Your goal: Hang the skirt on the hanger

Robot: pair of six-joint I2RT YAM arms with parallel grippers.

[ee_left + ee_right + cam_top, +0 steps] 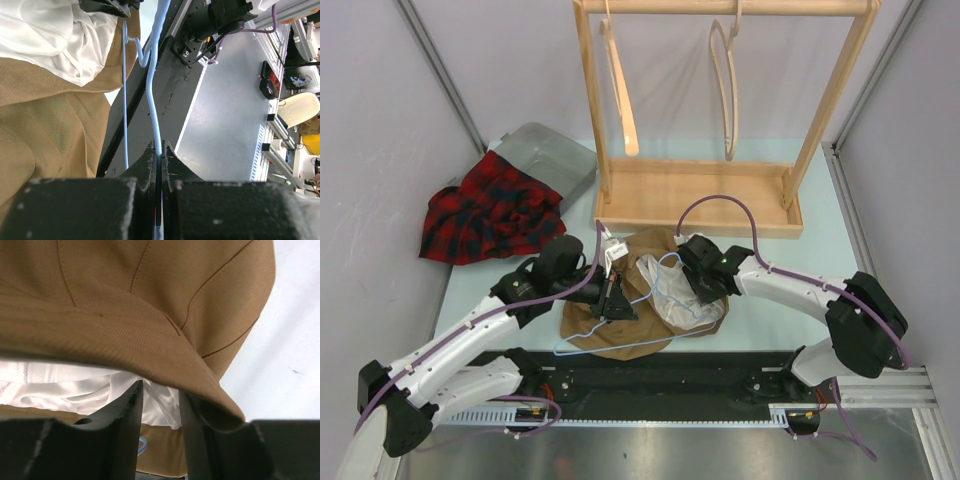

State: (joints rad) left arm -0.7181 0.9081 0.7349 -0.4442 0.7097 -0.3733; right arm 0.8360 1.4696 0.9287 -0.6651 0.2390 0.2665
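The brown skirt (650, 245) with white lining (670, 298) lies bunched on the table between my two grippers. A light blue wire hanger (605, 348) lies over it, with its hook near the lining. My left gripper (617, 300) is shut on the hanger's wire (152, 100) and is seen edge-on in the left wrist view (159, 150), with the skirt (45, 125) to its left. My right gripper (703, 285) sits at the skirt's right edge. In the right wrist view its jaws (160, 387) stand narrowly apart on bunched lining (75, 385), and brown fabric (125, 300) is tented over them.
A wooden rack (700, 195) with two wooden hangers (723, 90) stands at the back. A red plaid garment (495, 210) lies on a grey tray (555, 155) at the back left. A black rail (720, 375) runs along the near edge.
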